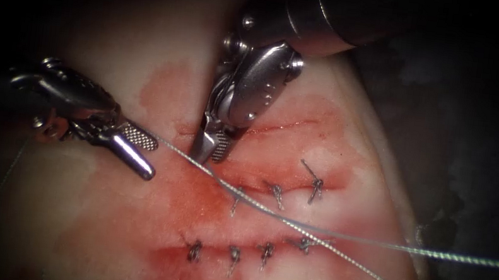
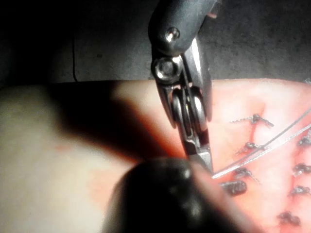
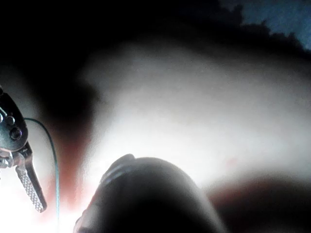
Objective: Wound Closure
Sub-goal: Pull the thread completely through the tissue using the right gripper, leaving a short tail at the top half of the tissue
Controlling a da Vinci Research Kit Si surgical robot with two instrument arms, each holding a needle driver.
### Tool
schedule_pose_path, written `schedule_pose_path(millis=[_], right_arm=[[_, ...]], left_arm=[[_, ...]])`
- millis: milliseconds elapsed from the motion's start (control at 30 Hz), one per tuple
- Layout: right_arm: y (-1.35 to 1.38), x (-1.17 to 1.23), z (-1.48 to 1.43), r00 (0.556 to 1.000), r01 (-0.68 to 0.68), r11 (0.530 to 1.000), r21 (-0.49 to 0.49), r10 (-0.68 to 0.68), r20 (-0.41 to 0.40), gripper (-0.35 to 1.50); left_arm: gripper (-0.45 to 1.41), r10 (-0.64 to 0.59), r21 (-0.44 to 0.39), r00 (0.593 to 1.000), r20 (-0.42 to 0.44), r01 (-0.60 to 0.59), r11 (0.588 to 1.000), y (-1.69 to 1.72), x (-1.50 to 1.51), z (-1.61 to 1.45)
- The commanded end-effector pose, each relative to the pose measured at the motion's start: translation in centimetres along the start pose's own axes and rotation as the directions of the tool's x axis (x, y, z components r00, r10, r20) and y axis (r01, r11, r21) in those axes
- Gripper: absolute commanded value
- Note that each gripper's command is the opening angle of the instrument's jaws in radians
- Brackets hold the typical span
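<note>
The tissue (image 1: 94, 216) carries two stitched cuts with red fluid around them. My left tool (image 1: 150, 158) lies left of the cuts, jaws open and empty. A thread (image 1: 254, 204) starts at its upper jaw's tip and runs right and down across the knots. My right tool (image 1: 208, 158) points straight down at the left end of the upper cut (image 1: 275, 191). Its jaws are slightly parted, tips at the tissue just above the thread. The left wrist view has the right tool (image 2: 201, 158) above the thread (image 2: 262, 150). One left tool jaw (image 3: 30, 189) and thread (image 3: 54, 165) appear in the right wrist view.
Three knots (image 1: 315, 186) close the upper cut and several knots (image 1: 233, 259) the lower one. A second strand of thread (image 1: 439, 253) leads off to the right edge. A thin red line (image 1: 286, 125) marks the tissue beside the right tool. The tissue ends at a dark edge (image 1: 407, 197).
</note>
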Motion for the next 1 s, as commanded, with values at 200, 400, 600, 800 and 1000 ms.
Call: schedule_pose_path(millis=[200, 400, 600, 800, 1000], right_arm=[[0.0, 0.06, -0.18, 0.998, 0.036, 0.998, -0.057, -0.038, -0.043, -0.35], [-0.58, 0.39, -0.31, 0.994, 0.077, 0.99, -0.119, -0.068, 0.082, -0.35], [-1.01, 0.76, -0.51, 0.988, 0.057, 0.983, -0.177, -0.03, 0.151, -0.35], [-1.46, 1.17, -0.64, 0.966, 0.015, 0.978, -0.206, 0.039, 0.255, -0.35], [-1.83, 1.45, -0.67, 0.95, -0.036, 0.975, -0.221, 0.102, 0.296, -0.35]], left_arm=[[0.63, 0.003, 0.0, 1.0, 0.002, -0.003, 1.0, 0.04, -0.08, 0.04], [0.63, 0.002, -0.001, 1.0, 0.003, -0.002, 1.0, 0.03, -0.09, 0.05], [0.63, -0.001, 0.001, 1.0, 0.003, 0.001, 1.0, 0.0, -0.12, 0.04], [0.64, -0.005, 0.003, 1.0, 0.002, 0.005, 1.0, -0.01, -0.16, 0.01], [0.66, -0.007, 0.003, 1.0, 0.004, 0.007, 1.0, -0.02, -0.18, -0.02]])
